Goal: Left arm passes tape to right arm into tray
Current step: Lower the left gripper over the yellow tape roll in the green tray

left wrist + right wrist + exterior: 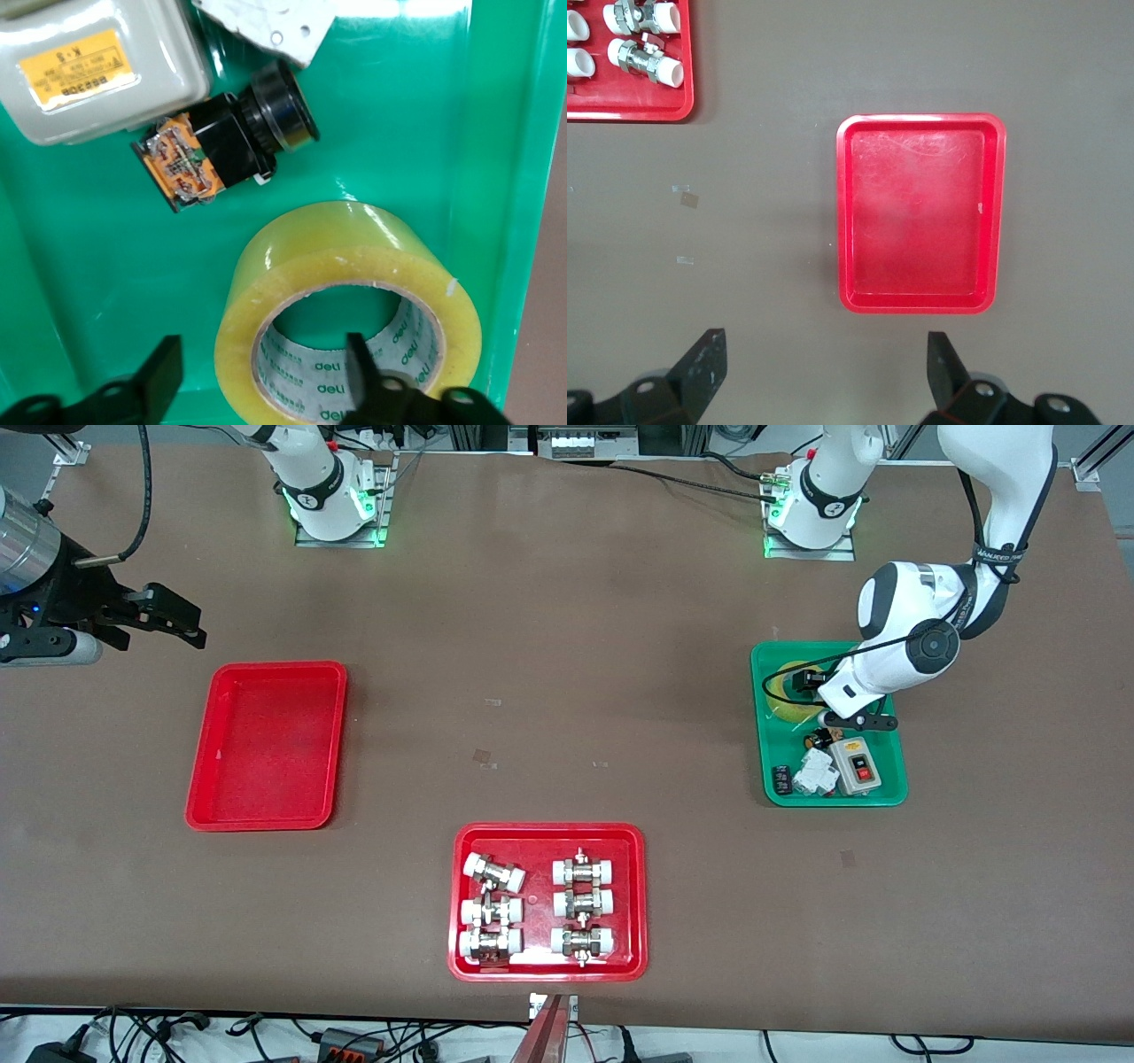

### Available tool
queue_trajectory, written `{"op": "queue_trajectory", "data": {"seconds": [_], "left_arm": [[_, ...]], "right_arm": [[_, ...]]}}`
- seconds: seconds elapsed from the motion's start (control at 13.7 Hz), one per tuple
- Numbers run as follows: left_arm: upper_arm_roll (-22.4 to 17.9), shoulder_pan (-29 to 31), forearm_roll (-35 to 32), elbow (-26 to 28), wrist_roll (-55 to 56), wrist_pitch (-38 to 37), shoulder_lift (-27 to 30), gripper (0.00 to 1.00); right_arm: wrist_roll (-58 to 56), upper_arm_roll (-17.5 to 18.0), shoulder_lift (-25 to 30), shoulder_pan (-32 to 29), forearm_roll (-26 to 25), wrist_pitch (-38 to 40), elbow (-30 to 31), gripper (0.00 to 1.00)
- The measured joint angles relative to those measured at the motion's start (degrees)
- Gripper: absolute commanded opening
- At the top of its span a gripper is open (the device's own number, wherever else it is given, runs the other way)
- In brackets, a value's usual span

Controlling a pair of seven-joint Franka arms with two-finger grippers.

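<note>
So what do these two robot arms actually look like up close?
Both are smooth white arms on bases lit green. The left arm is white to the wrist, with dark grey round joint caps, a black cable along it and a black gripper. The right arm has a shiny silver cylinder at its wrist, a black cable and a black gripper with two slim fingers.

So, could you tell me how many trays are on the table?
3: the plain red tray toward the right arm's end, the red tray with metal fittings nearest the front camera, and the green tray toward the left arm's end.
</note>
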State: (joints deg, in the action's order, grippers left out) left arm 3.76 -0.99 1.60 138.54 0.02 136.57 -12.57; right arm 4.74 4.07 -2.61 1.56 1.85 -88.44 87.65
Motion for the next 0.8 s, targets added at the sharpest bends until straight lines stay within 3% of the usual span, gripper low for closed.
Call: {"op": "queue_trajectory", "data": {"seconds": [0.15,0.22,0.37,0.8], "left_arm": [[0.0,0.2,0.0,0.0,-2.3,0.0,0.0,0.24],[0.0,0.3,0.0,0.0,-3.2,0.0,0.0,0.12],[-0.1,0.7,0.0,0.0,-4.2,0.1,0.0,0.03],[-0.1,1.1,0.0,0.0,-6.8,-0.6,0.1,0.01]], "right_arm": [[0.0,0.0,0.0,0.0,0.0,0.0,0.0,1.0],[0.0,0.0,0.0,0.0,0.0,0.0,0.0,1.0],[0.0,0.0,0.0,0.0,0.0,0.1,0.0,1.0],[0.0,0.0,0.0,0.0,0.0,0.1,0.0,1.0]]}}
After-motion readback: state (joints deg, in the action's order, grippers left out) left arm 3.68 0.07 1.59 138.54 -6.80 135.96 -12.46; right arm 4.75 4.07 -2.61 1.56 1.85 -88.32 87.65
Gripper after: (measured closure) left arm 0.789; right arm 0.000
